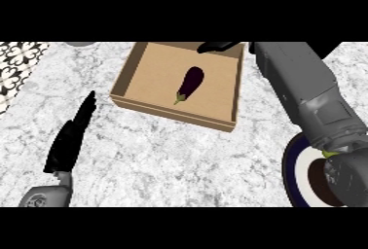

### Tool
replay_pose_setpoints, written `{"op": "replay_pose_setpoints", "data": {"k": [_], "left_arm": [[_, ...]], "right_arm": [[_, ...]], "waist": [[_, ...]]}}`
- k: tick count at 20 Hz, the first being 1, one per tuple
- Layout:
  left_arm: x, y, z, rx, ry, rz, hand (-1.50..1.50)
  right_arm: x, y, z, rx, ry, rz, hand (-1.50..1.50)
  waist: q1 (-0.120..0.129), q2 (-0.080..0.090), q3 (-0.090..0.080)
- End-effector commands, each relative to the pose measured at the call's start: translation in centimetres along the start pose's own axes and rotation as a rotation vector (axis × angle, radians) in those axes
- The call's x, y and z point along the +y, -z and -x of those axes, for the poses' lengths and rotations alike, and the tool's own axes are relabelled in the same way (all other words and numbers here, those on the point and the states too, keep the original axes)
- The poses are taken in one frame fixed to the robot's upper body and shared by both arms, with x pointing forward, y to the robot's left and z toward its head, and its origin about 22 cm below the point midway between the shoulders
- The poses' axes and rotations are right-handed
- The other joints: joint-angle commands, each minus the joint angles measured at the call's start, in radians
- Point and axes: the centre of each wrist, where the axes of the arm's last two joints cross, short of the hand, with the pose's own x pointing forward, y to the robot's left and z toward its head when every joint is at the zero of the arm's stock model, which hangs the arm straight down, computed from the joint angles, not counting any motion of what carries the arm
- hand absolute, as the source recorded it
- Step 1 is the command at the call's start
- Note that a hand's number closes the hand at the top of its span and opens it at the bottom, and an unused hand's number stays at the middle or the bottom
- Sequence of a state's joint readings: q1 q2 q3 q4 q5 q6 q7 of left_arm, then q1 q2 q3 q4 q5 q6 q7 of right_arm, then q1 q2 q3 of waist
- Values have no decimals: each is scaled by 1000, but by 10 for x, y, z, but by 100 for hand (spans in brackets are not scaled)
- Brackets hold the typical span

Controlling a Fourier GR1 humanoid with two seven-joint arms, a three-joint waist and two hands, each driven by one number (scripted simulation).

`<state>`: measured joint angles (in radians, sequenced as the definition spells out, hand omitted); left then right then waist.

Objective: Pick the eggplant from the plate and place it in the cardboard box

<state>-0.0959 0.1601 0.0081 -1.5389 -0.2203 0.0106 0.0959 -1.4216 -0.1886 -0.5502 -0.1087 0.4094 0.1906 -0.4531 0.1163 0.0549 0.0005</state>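
A dark purple eggplant (pixel 191 82) with a green stem lies on the floor of the open cardboard box (pixel 147 104), near its middle, with nothing touching it. My right forearm runs from the lower right up past the box's right wall. My right hand (pixel 217 46) shows only partly at the picture's top, above the box's far wall, fingers stretched out and holding nothing. The dark-rimmed plate (pixel 293 168) sits at the lower right, largely hidden under my right arm. My left hand (pixel 70 138) rests at the left with straight fingers, apart from the box.
A patterned tile area (pixel 18 61) borders the marble counter at the upper left. A grey round object (pixel 81 44) peeks in at the top left edge. Bare counter lies between the box and my left hand.
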Motion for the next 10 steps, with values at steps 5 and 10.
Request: {"op": "replay_pose_setpoints", "data": {"k": [5, 10], "left_arm": [[-2, 0, -2, -31, -6, 13, 0], [0, 0, -5, -34, 3, 20, 0]], "right_arm": [[-92, -37, -3, -13, 47, 143, -150], [-127, -54, -11, -17, 20, 91, -150]], "waist": [[20, 22, 2], [35, 25, 4]]}}
